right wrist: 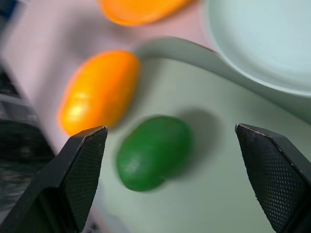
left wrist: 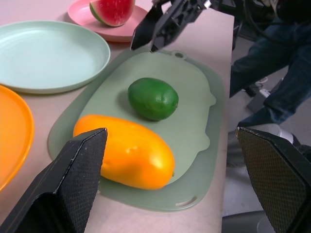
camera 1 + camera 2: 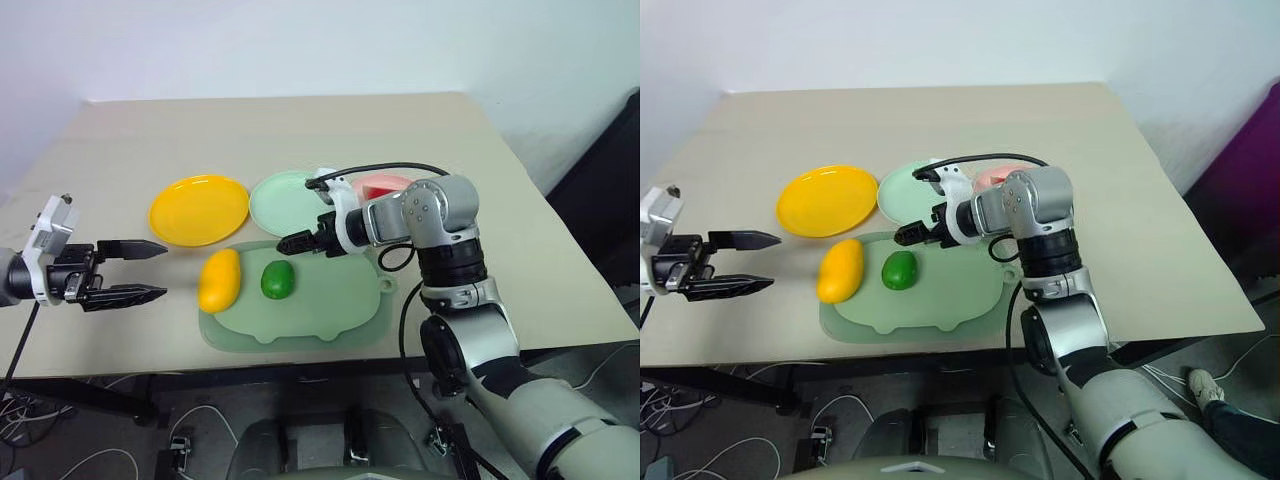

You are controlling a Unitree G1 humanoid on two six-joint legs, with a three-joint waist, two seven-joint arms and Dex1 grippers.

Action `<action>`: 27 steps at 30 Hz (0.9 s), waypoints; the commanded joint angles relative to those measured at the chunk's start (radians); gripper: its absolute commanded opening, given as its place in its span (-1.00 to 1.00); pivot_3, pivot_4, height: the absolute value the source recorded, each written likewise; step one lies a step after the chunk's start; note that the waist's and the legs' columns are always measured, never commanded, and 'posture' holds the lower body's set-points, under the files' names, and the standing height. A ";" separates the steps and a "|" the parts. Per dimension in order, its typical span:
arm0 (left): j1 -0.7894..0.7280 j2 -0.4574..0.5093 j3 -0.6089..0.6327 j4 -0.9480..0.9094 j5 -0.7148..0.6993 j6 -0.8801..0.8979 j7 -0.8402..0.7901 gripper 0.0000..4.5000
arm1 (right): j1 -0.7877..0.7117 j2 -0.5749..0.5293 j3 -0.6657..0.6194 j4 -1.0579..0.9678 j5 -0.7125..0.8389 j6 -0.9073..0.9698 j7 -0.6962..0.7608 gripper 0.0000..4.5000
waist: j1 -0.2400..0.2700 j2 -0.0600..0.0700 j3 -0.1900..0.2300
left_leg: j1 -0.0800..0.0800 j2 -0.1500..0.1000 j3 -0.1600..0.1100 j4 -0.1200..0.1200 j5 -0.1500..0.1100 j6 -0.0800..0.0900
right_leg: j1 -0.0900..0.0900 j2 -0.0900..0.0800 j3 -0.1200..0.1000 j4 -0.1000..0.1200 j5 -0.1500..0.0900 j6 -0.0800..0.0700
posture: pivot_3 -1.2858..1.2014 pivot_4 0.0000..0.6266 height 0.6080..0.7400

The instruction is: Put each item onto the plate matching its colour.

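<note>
The left hand (image 3: 148, 270) is hovering off the left edge of the pale green mat (image 3: 330, 320), its two black fingers spread wide and gripping nothing; their inner pads are showing a fine cross-hatched texture in the left wrist view. The fingertips are pointing toward the mango (image 3: 219, 279) without touching it.

The mat is lying flat on the beige surface (image 3: 120, 150), a thin soft-looking sheet with rounded corners and a small holed tab on its right side. The mango, smooth, oblong and yellow-orange, is resting on the mat near its left edge. Just beside it, apart by a narrow gap, the green fruit (image 3: 277, 279) is sitting on the mat, glossy and egg-shaped.

The right hand (image 3: 298, 242) is hanging over the far edge of the mat, just beyond the green fruit, fingers standing wide apart and empty, angled down toward the fruit.

Farther back, three round shallow plastic plates are lying in a row: the yellow plate (image 3: 198, 209) on the left, the mint green plate (image 3: 280, 200) in the middle, both bare, and the pink plate (image 3: 385, 185) on the right, partly hidden behind the right arm. The watermelon wedge (image 2: 112, 10), red flesh with green rind, is sitting on the pink plate.
</note>
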 commanded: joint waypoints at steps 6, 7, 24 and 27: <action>-0.037 -0.009 -0.006 0.018 0.001 -0.026 -0.003 1.00 | -0.190 0.018 -0.187 0.317 0.126 0.007 -0.281 0.99 | -0.005 0.000 0.000 | 0.000 0.000 0.002 0.000 0.001 0.002 | 0.000 0.001 0.000 0.000 0.000 0.000 | 0.03 -0.52 1.00; -0.040 -0.012 -0.007 0.021 0.002 -0.026 -0.003 1.00 | -0.204 0.023 -0.215 0.355 0.143 0.007 -0.324 0.99 | -0.005 0.000 0.000 | 0.000 0.000 0.002 0.000 0.001 0.002 | 0.000 0.001 0.000 0.001 0.000 0.000 | 0.03 -0.52 1.00; -0.049 -0.019 -0.009 0.023 0.007 -0.027 -0.003 1.00 | -0.253 0.143 -0.563 0.498 0.379 0.007 -0.921 0.99 | -0.022 -0.001 -0.001 | 0.000 0.001 -0.001 0.000 0.001 0.003 | 0.002 0.001 0.000 0.000 0.000 0.001 | 0.03 -0.52 1.00; -0.058 -0.025 -0.014 0.030 0.010 -0.028 -0.003 1.00 | -0.237 0.147 -0.561 0.488 0.418 0.007 -0.995 0.99 | -0.027 -0.001 -0.001 | 0.000 0.001 -0.001 0.000 0.001 0.003 | 0.002 0.000 0.000 0.000 0.000 0.001 | 0.03 -0.52 1.00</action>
